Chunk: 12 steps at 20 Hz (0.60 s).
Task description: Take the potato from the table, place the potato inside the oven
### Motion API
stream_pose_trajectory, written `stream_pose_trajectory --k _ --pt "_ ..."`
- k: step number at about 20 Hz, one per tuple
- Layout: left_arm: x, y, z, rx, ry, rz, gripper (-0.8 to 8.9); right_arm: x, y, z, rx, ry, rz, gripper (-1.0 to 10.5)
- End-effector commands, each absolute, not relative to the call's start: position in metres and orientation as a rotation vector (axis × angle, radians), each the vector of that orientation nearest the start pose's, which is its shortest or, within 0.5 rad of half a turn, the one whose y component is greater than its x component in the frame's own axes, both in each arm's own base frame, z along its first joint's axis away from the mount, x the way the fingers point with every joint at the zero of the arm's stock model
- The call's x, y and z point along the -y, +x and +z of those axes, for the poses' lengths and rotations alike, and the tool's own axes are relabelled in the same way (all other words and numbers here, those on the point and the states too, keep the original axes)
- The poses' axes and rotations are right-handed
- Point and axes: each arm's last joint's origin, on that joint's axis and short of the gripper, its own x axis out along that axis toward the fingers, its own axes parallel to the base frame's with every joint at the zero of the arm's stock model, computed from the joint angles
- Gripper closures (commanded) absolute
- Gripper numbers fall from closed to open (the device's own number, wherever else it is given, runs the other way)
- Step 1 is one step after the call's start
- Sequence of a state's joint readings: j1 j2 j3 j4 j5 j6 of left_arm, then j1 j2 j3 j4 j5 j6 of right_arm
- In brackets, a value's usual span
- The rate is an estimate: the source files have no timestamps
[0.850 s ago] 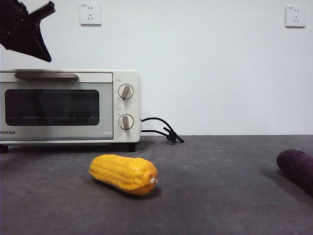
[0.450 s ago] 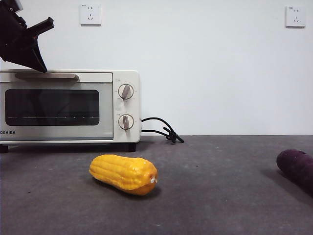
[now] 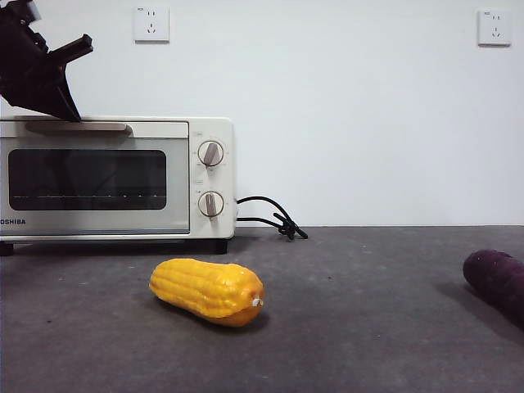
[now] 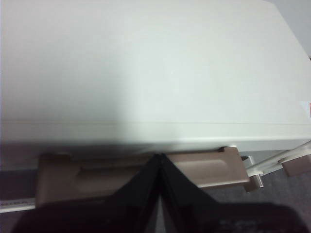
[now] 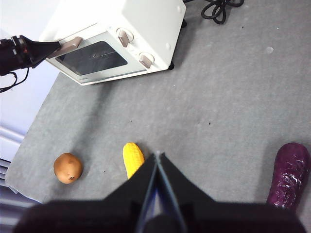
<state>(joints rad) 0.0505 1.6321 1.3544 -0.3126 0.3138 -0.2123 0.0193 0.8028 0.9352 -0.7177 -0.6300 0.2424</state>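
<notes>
Left gripper (image 4: 159, 160) closed at handle (image 4: 204, 167) of oven (image 3: 115, 176) lettered "OSHIBA".

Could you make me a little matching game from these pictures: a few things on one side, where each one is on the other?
Things:
1. potato
2. corn cob
3. purple vegetable
4. left gripper

Places:
A. at the oven's handle
B. on the table, in front of the oven's knobs
C. near the table's edge, beside the corn
D. far from the oven, alone

Pairs: 1-C, 2-B, 3-D, 4-A
</notes>
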Motion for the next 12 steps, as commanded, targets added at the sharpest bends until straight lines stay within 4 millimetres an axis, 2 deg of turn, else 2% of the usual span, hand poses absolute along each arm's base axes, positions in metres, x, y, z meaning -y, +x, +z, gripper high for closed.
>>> stream_pose_trajectory --k 1,12 --pt "-0.011 0.369 0.293 -0.668 -0.319 -0.179 8.19 -0.020 0.147 0.337 -0.632 0.394 0.573 9.5" --pt "-0.010 0.360 0.283 -0.798 -0.276 -0.188 8.19 -0.020 0.147 0.337 -0.630 0.394 0.573 9.5"
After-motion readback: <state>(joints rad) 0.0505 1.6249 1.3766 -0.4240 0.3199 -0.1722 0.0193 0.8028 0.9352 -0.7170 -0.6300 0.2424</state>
